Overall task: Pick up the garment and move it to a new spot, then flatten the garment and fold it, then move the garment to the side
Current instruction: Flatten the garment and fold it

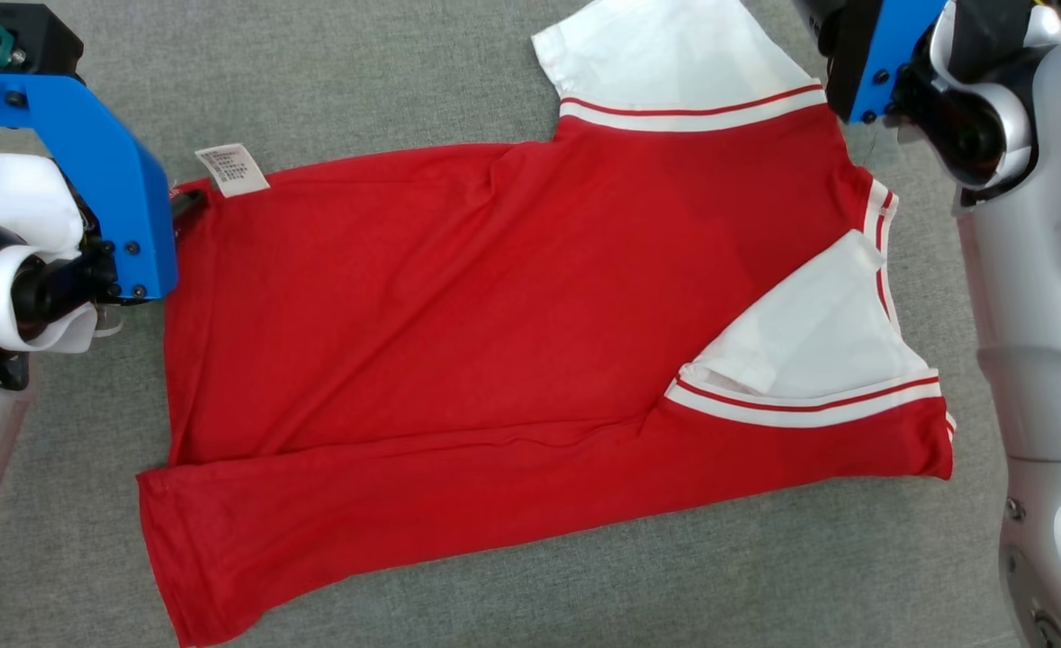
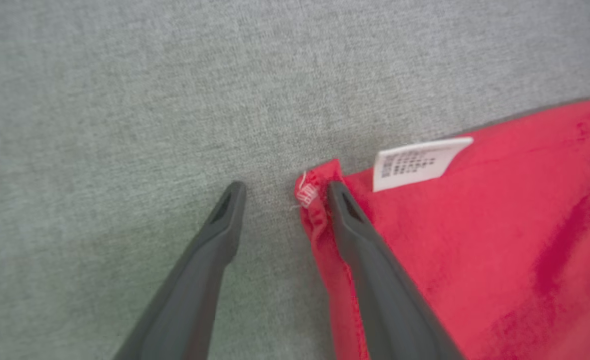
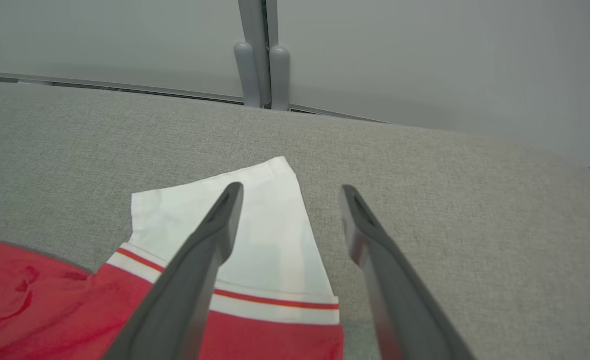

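Care label (image 2: 420, 162) just beyond left gripper (image 2: 284, 189), spread wide astride garment (image 2: 500, 250) corner; right gripper (image 3: 290, 190) wide over sleeve (image 3: 274, 240).

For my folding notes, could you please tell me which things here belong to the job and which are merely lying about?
Job: red shirt, left gripper, right gripper.
Lying about: grey surface, wall, post.

garment (image 1: 494, 315): red-and-white cloth, matt | table cover (image 1: 386, 72): grey woven cloth, rough | label (image 1: 233, 169): white, smooth | left gripper (image 2: 285, 192) fingers (image 2: 375, 280): dark matt plastic | bracket (image 1: 107, 171), upper left: blue smooth plastic | forearm (image 1: 1034, 315), right edge: silver, glossy
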Available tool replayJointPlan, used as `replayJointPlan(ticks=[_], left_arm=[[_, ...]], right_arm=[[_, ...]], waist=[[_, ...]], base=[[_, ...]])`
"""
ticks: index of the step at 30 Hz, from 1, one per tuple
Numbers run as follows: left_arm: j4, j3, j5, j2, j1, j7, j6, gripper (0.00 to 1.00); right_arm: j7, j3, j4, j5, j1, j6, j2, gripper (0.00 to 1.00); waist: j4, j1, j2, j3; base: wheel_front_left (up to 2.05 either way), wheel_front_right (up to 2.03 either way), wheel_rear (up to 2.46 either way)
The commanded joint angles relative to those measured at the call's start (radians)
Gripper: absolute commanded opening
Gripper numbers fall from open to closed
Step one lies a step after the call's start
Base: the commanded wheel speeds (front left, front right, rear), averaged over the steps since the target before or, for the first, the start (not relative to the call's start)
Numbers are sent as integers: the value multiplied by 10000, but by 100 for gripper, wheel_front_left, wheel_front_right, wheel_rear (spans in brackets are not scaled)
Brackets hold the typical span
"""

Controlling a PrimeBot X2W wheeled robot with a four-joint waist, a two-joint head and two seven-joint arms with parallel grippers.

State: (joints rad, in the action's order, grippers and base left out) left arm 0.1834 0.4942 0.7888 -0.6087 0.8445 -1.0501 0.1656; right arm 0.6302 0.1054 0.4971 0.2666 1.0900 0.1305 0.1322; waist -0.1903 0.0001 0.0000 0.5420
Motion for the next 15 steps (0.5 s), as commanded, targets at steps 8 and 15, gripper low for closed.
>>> replayJointPlan(ticks=[8,15], left_arm=[[-461,193,550,285,-517,-242,-378,0],[-1110,58,745,1070,-648,1284,-937,0]], right_arm=[[99,-405,793,-207,593,5,173,100],[-29,-1277,1710,-1069,966,5,479,100]], waist=[[460,-1,0,337],[1545,-1,0,750]], base=[[0,0,0],[0,0,0]])
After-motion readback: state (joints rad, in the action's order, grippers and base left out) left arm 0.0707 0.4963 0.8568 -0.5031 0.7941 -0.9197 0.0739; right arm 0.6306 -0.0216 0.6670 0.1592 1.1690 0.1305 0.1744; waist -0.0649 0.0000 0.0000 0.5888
